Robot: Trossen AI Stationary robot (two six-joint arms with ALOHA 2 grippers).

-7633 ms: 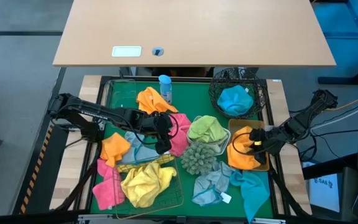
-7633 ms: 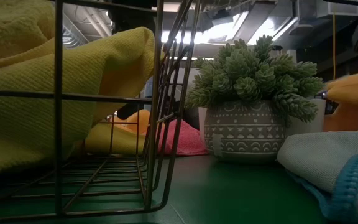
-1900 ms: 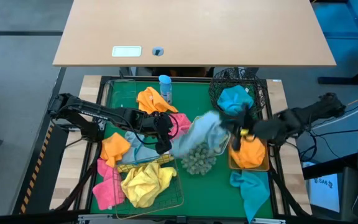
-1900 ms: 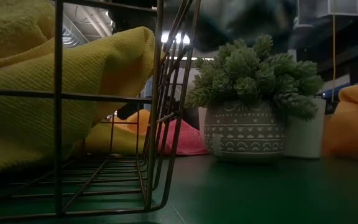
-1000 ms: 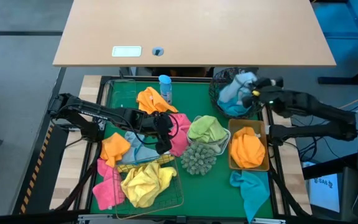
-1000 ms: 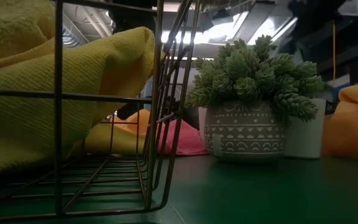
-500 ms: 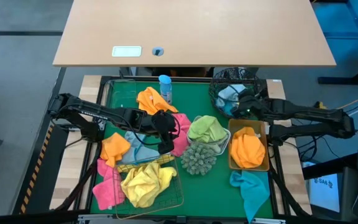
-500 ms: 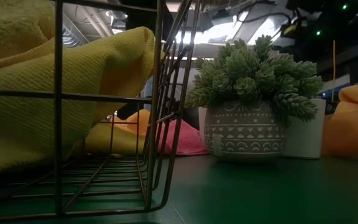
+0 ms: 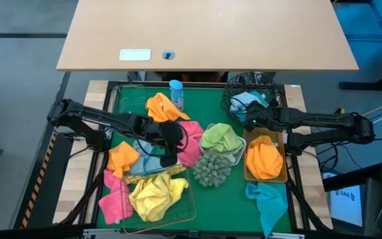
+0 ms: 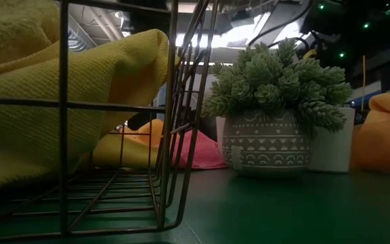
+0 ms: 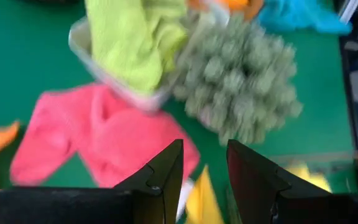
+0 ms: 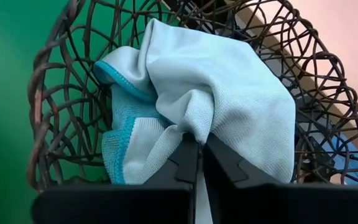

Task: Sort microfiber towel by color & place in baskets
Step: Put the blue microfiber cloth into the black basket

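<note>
The right pincer [image 12: 196, 163], fingers together and pinching the pale blue towel [image 12: 222, 93], stood at the rim of the round black wire-mesh basket [image 12: 55, 87], the towel now inside rather than carried above as a second before. The left pincer [image 11: 202, 168], fingers apart and empty, hovered over the pink towel [image 11: 104, 140] mid-tabletop [image 9: 197, 106]. No writing was legible.

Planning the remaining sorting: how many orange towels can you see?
3: one orange towel fills the tan tray, one lies beside the spray bottle, one near the left arm. Others may be buried.
</note>
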